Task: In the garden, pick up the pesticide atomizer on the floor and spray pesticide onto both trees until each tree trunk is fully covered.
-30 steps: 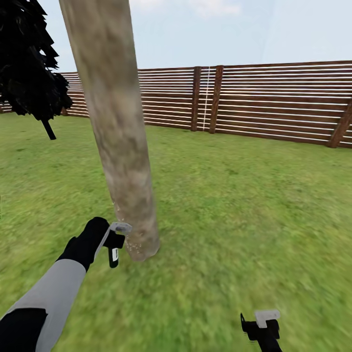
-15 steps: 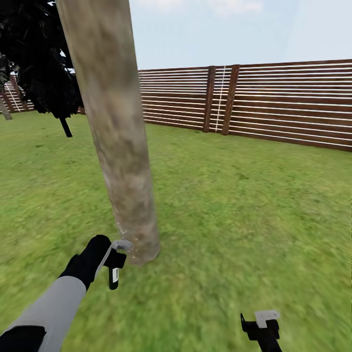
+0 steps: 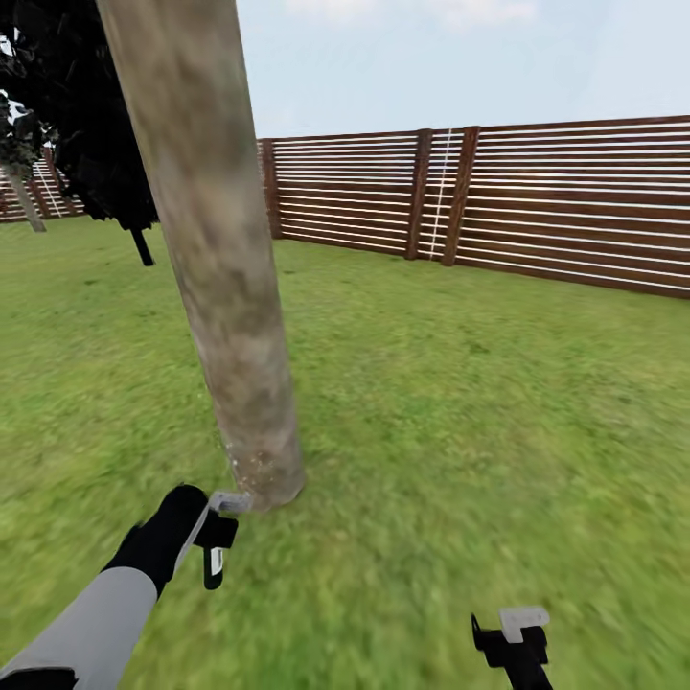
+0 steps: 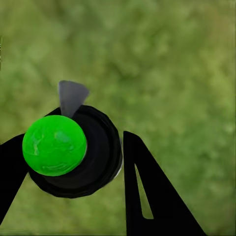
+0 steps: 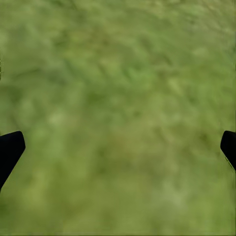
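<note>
A thick, mottled grey-tan tree trunk (image 3: 225,287) rises from the lawn just ahead on the left. My left gripper (image 3: 216,537) hangs low beside its base, a little short of the bark. In the left wrist view my left gripper (image 4: 71,150) is shut on the pesticide atomizer (image 4: 73,150), a round black body with a bright green ball on it and a small grey tab. My right gripper (image 3: 513,640) sits low at the right over bare grass. It is open, and its fingertips (image 5: 11,147) stand far apart with nothing between them.
A brown slatted fence (image 3: 537,206) closes the lawn behind and to the right. A dark cypress-like tree (image 3: 91,125) stands back left, with a thin pale trunk (image 3: 24,196) farther left by the fence. Open grass (image 3: 479,412) lies to the right of the trunk.
The view has swung left, so the fence and the dark tree sit further right. My left gripper with the atomizer has dropped lower and nearer to me. The right gripper has not moved.
</note>
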Tool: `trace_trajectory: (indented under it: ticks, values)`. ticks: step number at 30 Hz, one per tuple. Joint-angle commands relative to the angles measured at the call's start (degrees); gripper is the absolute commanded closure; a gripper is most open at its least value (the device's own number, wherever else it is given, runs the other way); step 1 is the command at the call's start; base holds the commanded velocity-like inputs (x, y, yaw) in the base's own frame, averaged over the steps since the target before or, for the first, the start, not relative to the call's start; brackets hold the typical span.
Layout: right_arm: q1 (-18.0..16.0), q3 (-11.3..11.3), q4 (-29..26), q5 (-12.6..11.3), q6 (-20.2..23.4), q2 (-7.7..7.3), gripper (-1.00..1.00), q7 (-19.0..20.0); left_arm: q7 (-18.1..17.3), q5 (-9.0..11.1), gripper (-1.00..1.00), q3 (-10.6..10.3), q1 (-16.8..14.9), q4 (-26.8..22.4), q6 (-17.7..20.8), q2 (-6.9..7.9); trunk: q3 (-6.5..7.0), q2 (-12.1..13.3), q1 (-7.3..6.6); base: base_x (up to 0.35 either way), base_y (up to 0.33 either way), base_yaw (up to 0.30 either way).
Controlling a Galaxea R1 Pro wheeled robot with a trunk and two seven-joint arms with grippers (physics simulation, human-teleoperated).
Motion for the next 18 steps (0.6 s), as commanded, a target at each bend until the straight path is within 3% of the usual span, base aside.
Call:
trace_trajectory:
  ticks: [1, 6, 10, 14, 18]
  values:
    - [-0.02, -0.4, 0.05, 0.61, -0.16, 0.0, -1.0, -0.24, -0.3, -0.48, 1.0, 0.22, 0.16, 0.05, 0.05, -0.01, -0.05, -0.02, 0.01, 0.221, -0.183, 0.273]
    - [-0.02, -0.38, 0.05, 0.61, -0.16, 0.0, -1.0, -0.24, -0.01, -0.26, 1.0, 0.68, 0.35, 0.52, -0.08, -0.42, -0.05, -0.02, 0.01, 0.272, -0.148, 0.251]
    - [-0.02, -0.41, 0.05, 0.61, -0.16, 0.0, -1.0, -0.24, 0.4, -0.25, 1.0, 1.77, 0.4, 0.92, -0.35, -0.49, -0.05, -0.02, 0.01, 0.23, -0.087, 0.038]
    - [-0.02, -0.39, 0.07, 0.61, -0.16, 0.0, -1.0, -0.24, 0.73, -0.32, 1.0, 3.26, 3.11, 5.34, -8.0, -0.11, -0.05, -0.02, 0.01, 0.023, -0.009, 0.002]
    - [-0.02, -0.41, 0.06, 0.61, -0.16, 0.0, -1.0, -0.24, 0.76, -0.18, 1.0, 3.39, 3.5, 4.97, -8.9, -0.41, -0.05, -0.02, 0.01, 0.001, -0.008, 0.047]
